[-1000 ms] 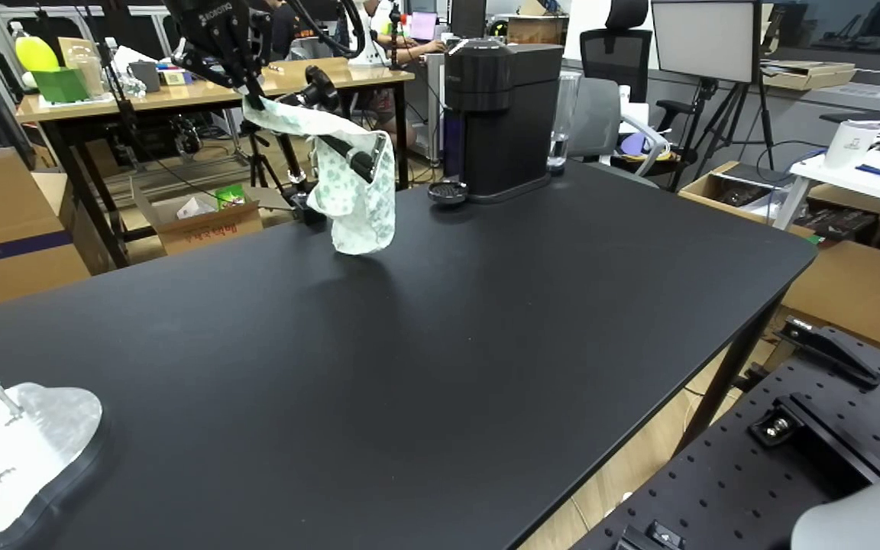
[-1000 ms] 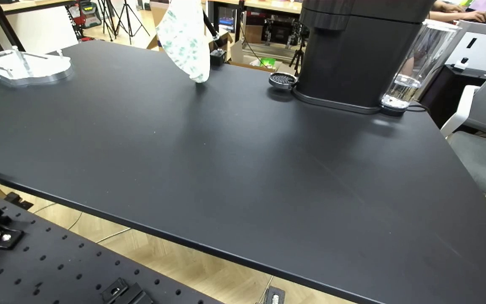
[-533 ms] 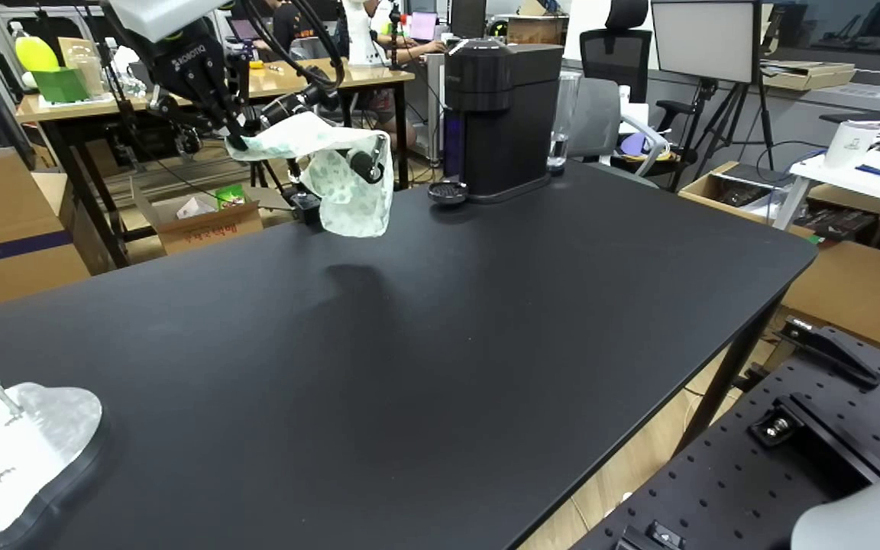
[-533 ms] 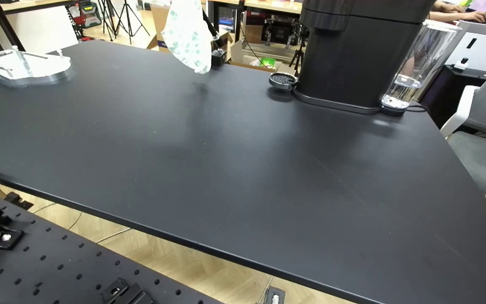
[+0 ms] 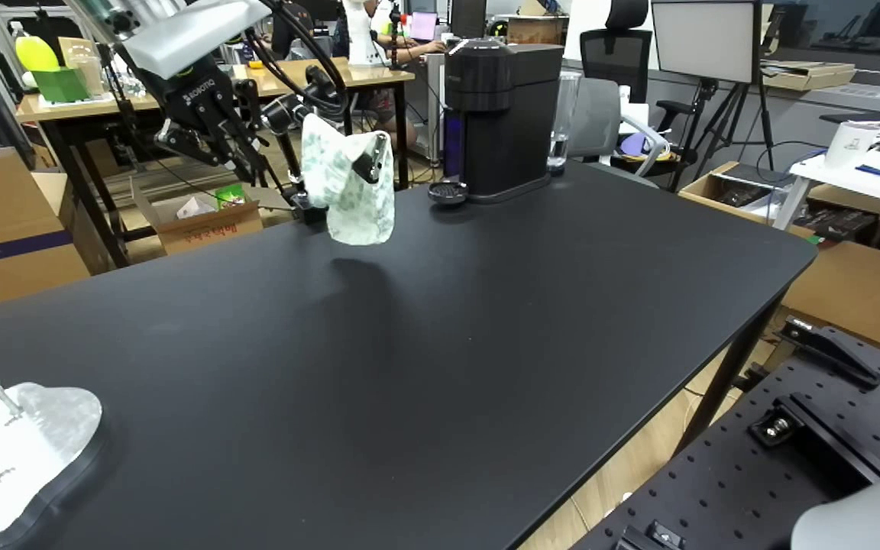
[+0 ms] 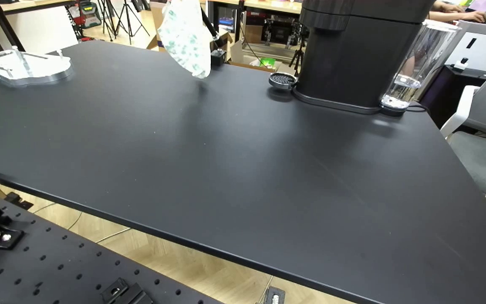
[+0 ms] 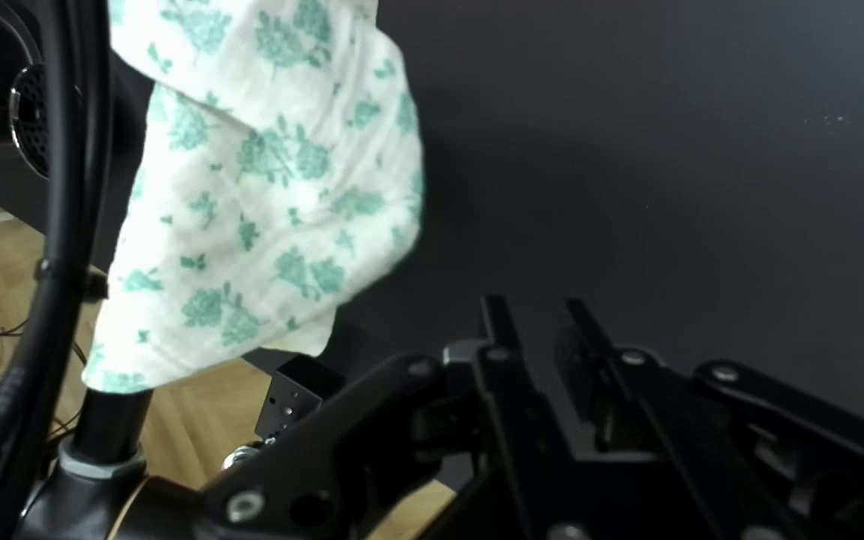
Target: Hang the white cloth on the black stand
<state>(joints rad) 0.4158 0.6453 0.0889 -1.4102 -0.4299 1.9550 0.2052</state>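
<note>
In an exterior view the white floral cloth [image 5: 350, 198] covers most of the bar [image 5: 368, 166] on the black stand [image 5: 289, 156]. The arm [image 5: 188, 34] is cut by the top edge there, and I get only part of the pegged white plate [image 5: 35, 458], trimmed at the lower left corner. In an exterior view the coffee machine [image 6: 357, 59] is clipped at the top, and the grey chair [image 6: 485, 156] runs off to the right. In the wrist view dark cables [image 7: 61, 225] hide some of the round drip tray [image 7: 33, 135], and the fingertips [image 7: 497, 315] of the gripper [image 7: 535, 311] look blurred.
</note>
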